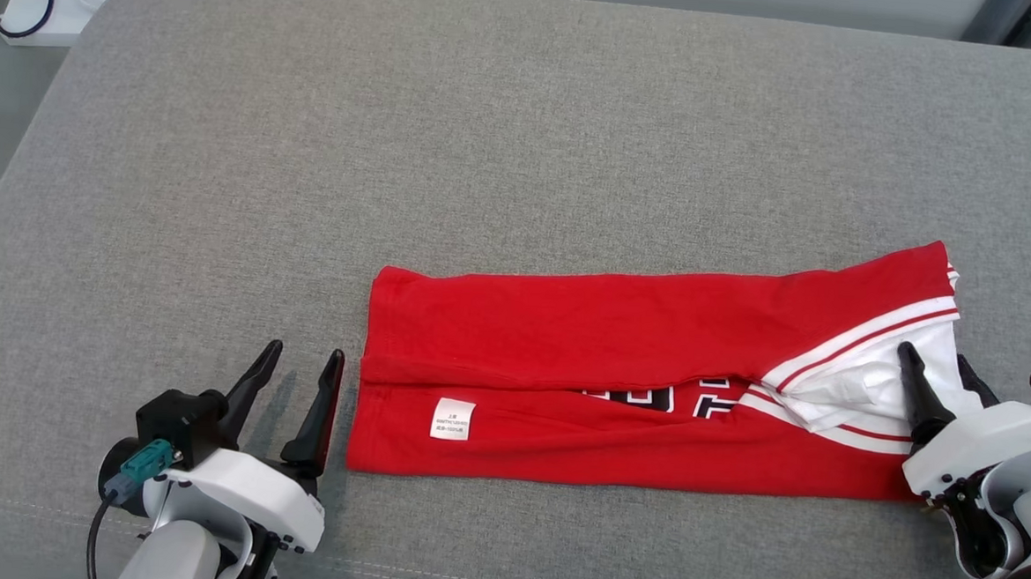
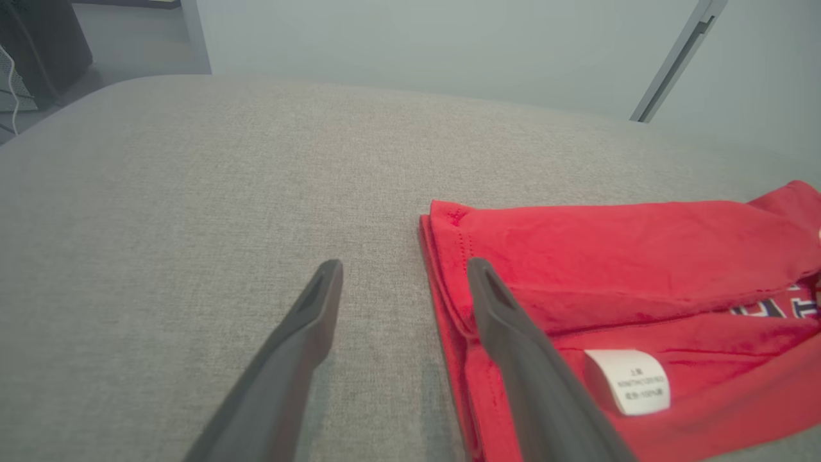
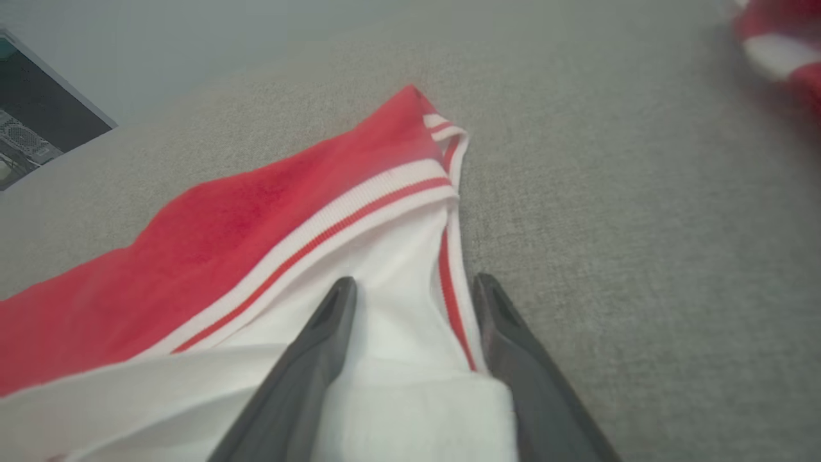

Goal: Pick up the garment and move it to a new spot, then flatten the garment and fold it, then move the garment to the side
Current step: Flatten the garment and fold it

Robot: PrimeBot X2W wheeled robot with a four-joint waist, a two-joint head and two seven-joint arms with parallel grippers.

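Red garment folded into a long strip near the surface front edge, right of centre. Both spread, nothing gripped: left hand at hem end, right hand straddling white-trimmed end; likely staged for next fold.

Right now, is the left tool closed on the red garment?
No, the left tool stands open and empty, just beside the left edge of the red garment.
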